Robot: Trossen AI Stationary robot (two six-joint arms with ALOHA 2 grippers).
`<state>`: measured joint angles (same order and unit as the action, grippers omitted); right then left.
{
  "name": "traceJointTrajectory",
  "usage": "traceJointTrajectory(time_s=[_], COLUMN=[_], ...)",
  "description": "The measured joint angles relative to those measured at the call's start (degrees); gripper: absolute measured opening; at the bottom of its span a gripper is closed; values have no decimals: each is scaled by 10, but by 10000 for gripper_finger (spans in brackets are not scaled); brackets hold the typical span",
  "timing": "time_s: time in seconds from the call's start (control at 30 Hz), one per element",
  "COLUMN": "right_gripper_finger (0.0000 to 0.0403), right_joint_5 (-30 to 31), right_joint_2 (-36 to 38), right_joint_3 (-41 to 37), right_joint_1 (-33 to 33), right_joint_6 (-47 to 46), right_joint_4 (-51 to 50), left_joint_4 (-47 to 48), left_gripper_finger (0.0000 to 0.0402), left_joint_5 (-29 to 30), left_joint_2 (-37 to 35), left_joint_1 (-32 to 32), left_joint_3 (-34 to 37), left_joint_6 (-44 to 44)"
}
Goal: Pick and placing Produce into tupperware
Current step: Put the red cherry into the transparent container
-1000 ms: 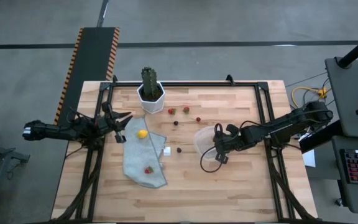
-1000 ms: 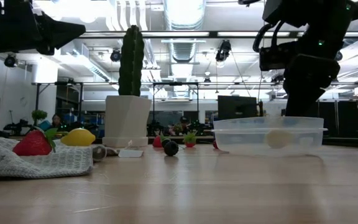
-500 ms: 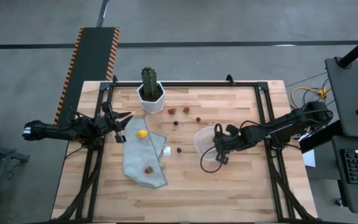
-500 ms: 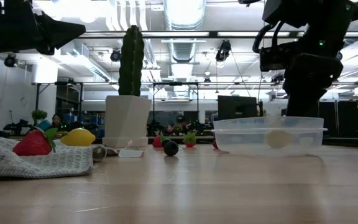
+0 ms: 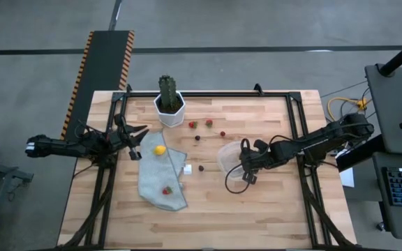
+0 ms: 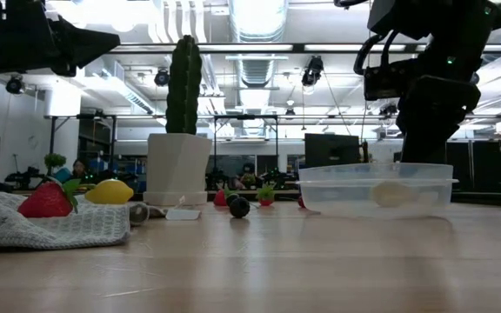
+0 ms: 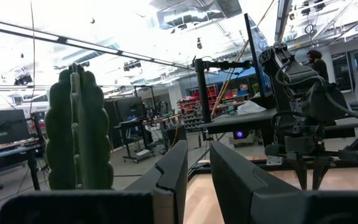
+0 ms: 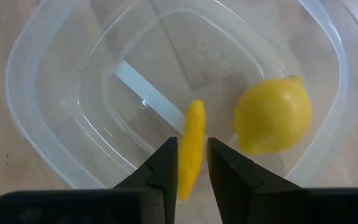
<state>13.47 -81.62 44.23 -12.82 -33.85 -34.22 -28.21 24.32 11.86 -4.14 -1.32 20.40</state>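
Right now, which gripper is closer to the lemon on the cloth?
Left. The left gripper hangs high above the cloth with the lemon; the right gripper is across the table over the tub.

Both arms read dark, near black, built of chunky jointed segments. Left arm trails thin black cables. Right arm likewise, cable looping at nine o'clock of its wrist. Fingers flat, matte black, square-edged.
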Motion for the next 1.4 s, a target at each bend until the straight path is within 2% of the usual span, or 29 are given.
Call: traceJointTrajectory(time_s=[0.33, 0.47, 0.53, 0.67, 0.7, 0.73, 0.77, 0.93, 1.1, 1.27, 1.4], right_gripper_finger=[90, 82, 78, 74, 75, 78, 81, 115, 160, 191, 195], right_joint_5=[1, 39, 94, 270, 289, 285, 255, 62, -61, -114, -139], right_joint_2=[1, 8, 12, 23, 25, 28, 31, 22, -3, -36, -88], right_joint_3=[10, 38, 56, 83, 84, 85, 84, 79, 79, 87, 116], right_joint_1=[0, 0, 0, 1, 7, 17, 32, 140, 248, 315, 325], right_joint_6=[11, 48, 81, 165, 199, 234, 266, 367, 409, 415, 433], right_joint_4=[0, 2, 2, 13, 26, 44, 64, 151, 182, 185, 180], left_joint_4=[0, 0, 0, -5, -6, -6, -6, -5, -9, -9, -9], left_gripper_finger=[57, 57, 57, 57, 57, 57, 57, 57, 57, 57, 57], left_joint_5=[0, 0, 0, 0, 0, 0, 0, 0, 0, 0, 0], left_joint_2=[0, 0, 0, -1, -1, -1, -1, 1, 0, 0, 0], left_joint_1=[0, 0, 0, 0, 0, 0, 0, 0, 0, 0, 0], left_joint_3=[0, 0, 0, 0, 0, 0, 0, 0, 0, 0, 0], left_joint_6=[0, 0, 0, 0, 0, 0, -1, -1, 1, 38, 41])
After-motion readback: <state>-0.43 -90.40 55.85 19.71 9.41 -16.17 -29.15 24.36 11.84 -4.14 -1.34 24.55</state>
